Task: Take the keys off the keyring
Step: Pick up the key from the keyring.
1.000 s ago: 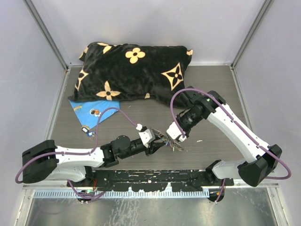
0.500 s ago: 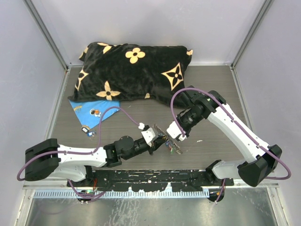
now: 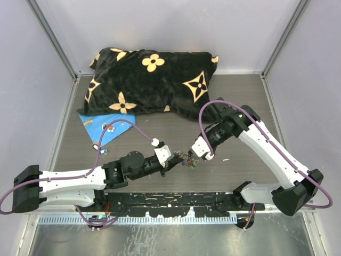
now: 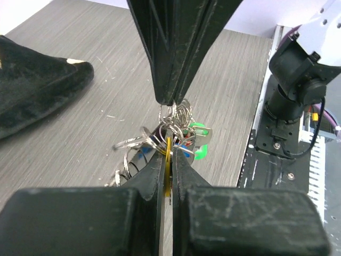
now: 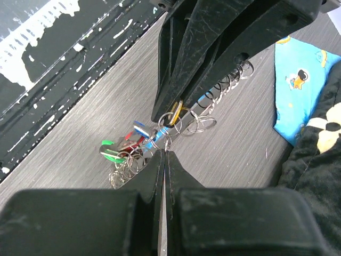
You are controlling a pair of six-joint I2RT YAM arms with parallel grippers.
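Note:
The keys (image 3: pixel 187 159) hang bunched between my two grippers, well above the table. In the right wrist view their green (image 5: pixel 109 150), red (image 5: pixel 128 144) and blue (image 5: pixel 140 128) heads dangle beside the keyring's grey loops (image 5: pixel 125 166). My left gripper (image 4: pixel 169 145) is shut on a yellow-headed key (image 4: pixel 169 160). My right gripper (image 5: pixel 164 154) faces it tip to tip, shut on a small loop of the keyring (image 4: pixel 129 143). In the top view the left gripper (image 3: pixel 177 159) and right gripper (image 3: pixel 193 156) nearly touch.
A black pillow with tan flowers (image 3: pixel 152 80) lies across the back of the table. A blue printed cloth (image 3: pixel 106 125) sits at its front left corner, with a small object (image 3: pixel 98 148) near it. The black base rail (image 3: pixel 170 200) runs along the near edge.
My left gripper has shut on the yellow-headed key. The bunch, held up by the right gripper a second ago, now hangs taut between both grippers. The right gripper has stayed shut.

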